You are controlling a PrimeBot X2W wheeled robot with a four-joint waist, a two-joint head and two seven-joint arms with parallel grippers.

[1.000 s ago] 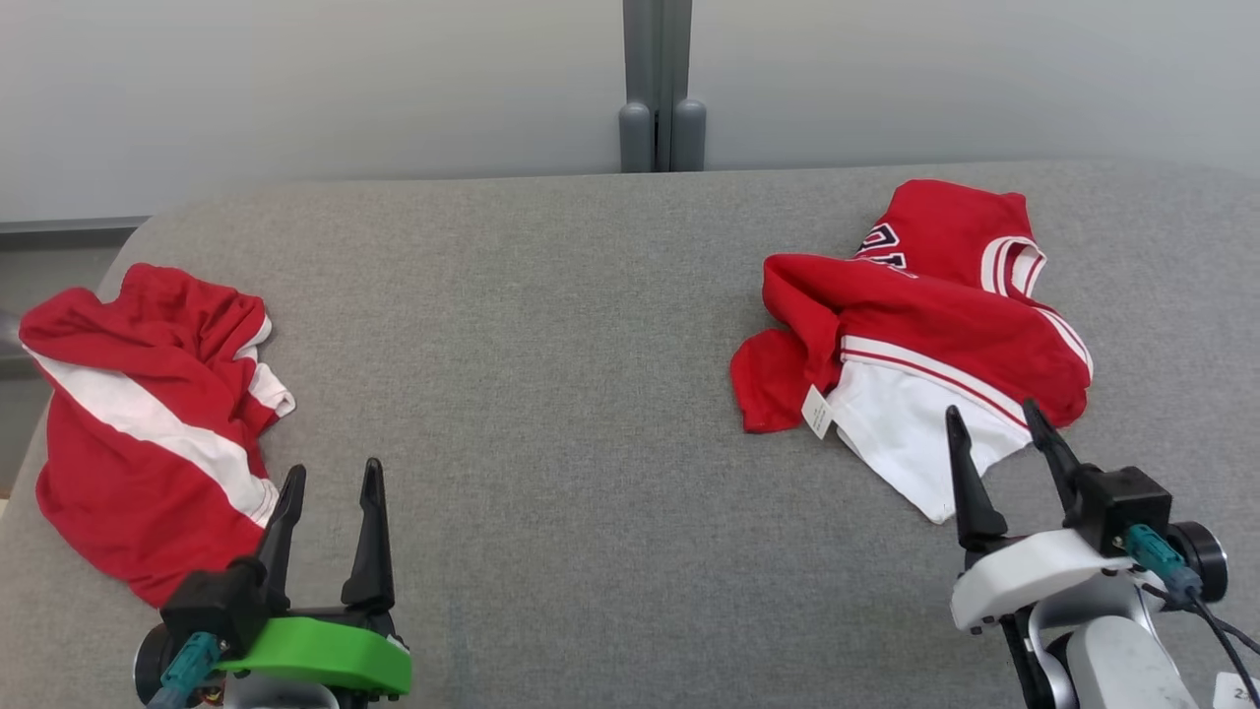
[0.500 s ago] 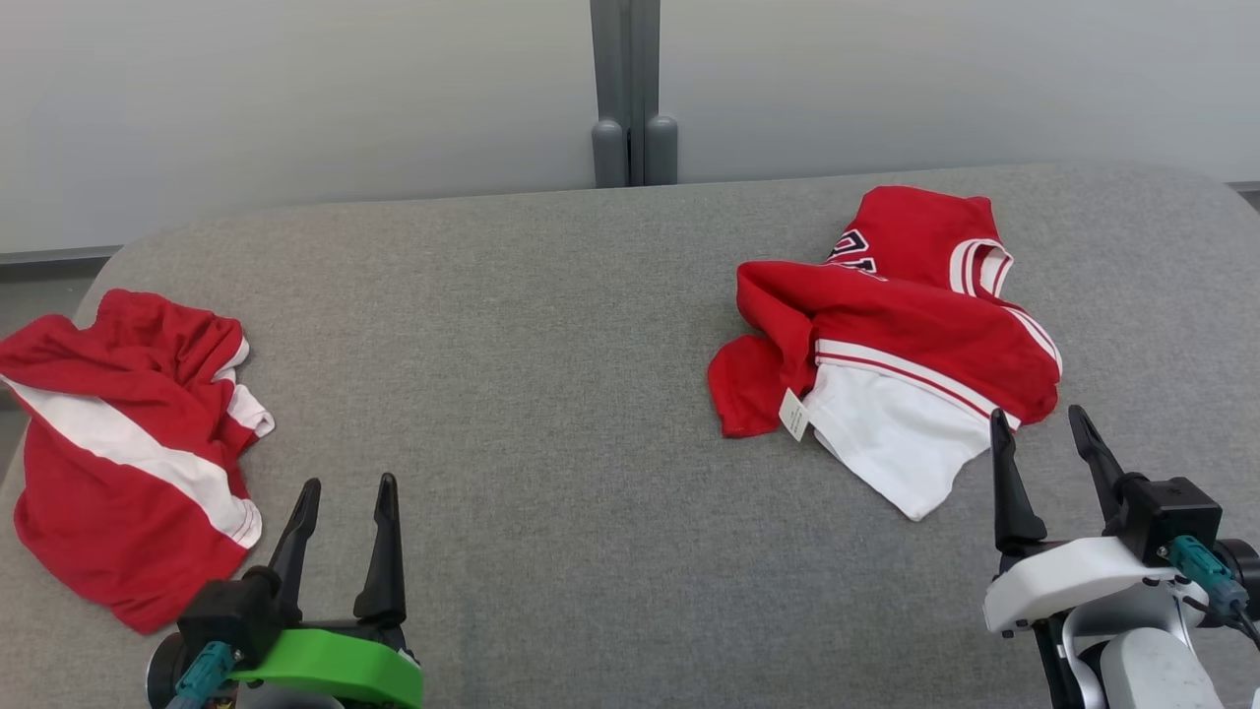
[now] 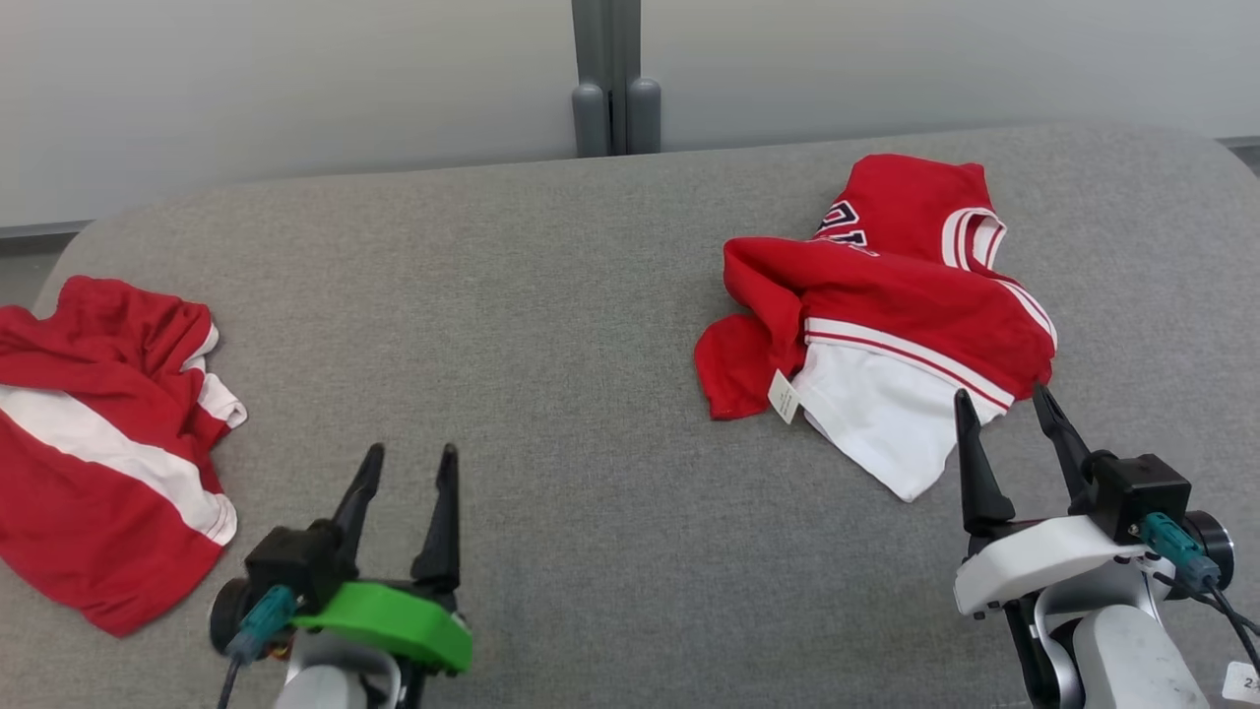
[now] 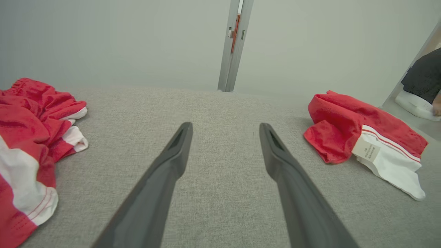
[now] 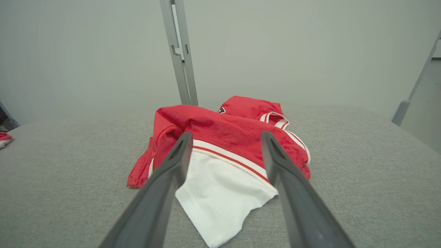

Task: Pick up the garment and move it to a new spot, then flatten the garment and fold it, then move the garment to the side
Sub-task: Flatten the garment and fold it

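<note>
red-and-white garment [image 3: 886, 315] lies crumpled

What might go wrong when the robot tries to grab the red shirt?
1. The shirt is crumpled in layers; the open right end effector may pinch only the white flap, so it lifts bunched up.
2. The other garment lies at the table's left edge; a bump from the left end effector might push it off.

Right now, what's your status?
Left tool open, empty. Right tool open, at near edge of jersey, no grip. Other garment far left, not in the way.
</note>
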